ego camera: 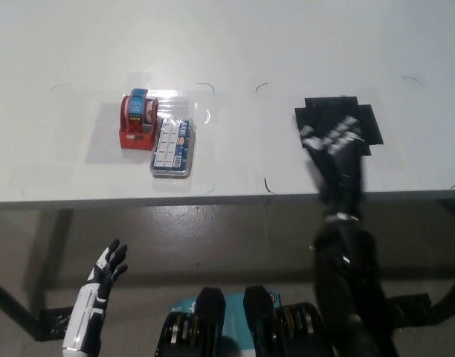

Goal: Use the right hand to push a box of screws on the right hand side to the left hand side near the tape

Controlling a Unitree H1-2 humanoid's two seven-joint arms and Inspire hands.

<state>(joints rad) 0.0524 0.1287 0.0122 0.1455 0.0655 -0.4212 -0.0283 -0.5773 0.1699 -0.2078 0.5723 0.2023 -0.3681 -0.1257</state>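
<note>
The box of screws [172, 147] is lying on the white table [235, 44] touching the red tape dispenser [138, 121] on its left, while the black right hand [336, 149] is hovering empty, fingers spread, over the black patch [365, 119] well to the right, and the white left hand [107, 266] is hanging open below the table's near edge.

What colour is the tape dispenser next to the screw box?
Red, with a blue roll on top; the tape dispenser shows only in the head view.

Evenly and brightly lit from above, with glare on clear film beside the tape dispenser [139, 119], deep shade beneath the white table [235, 44], right hand [333, 145] motion-blurred.
</note>
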